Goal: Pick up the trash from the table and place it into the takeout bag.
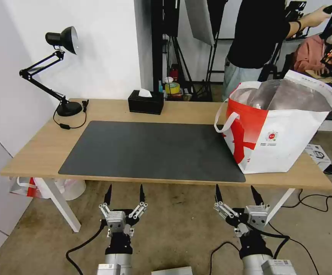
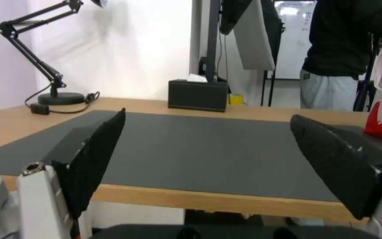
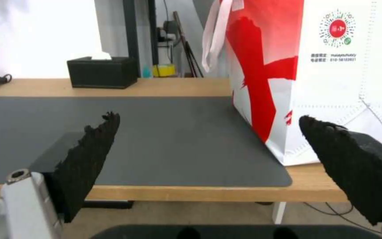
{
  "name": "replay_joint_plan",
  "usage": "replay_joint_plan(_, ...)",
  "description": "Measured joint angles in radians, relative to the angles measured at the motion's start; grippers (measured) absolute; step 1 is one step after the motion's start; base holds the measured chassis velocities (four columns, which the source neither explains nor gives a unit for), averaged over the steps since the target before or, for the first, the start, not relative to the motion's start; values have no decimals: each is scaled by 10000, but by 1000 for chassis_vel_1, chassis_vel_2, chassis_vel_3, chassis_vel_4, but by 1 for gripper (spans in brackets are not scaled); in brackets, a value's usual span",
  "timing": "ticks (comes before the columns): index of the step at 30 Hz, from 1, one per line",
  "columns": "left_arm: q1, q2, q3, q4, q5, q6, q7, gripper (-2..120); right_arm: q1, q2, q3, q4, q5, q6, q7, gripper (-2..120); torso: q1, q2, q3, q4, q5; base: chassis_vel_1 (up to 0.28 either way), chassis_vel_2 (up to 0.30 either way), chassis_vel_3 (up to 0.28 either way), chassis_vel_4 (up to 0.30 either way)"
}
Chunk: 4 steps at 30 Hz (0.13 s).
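Note:
The takeout bag, white with a red pattern and silver lining, stands open at the right end of the table, partly on the dark grey mat. The trash is out of view; I cannot make out what lies inside the bag. My left gripper and right gripper are held side by side in front of the table, a little higher than its top, both open and holding nothing. The left wrist view looks between the left gripper's fingers across the bare mat. In the right wrist view, the right gripper faces the bag's near side.
A black tissue box sits at the table's back edge, and a black desk lamp with its cable stands at the back left. A box and cables lie on the floor to the right. Behind the table stands a person.

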Motion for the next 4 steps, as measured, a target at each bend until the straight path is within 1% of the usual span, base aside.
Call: replay_joint_plan(4,2,0,0,0,-2,0,2,100,0,0,0,0,0,0,0,100,0,0,0,0,0,0,0,0,0)
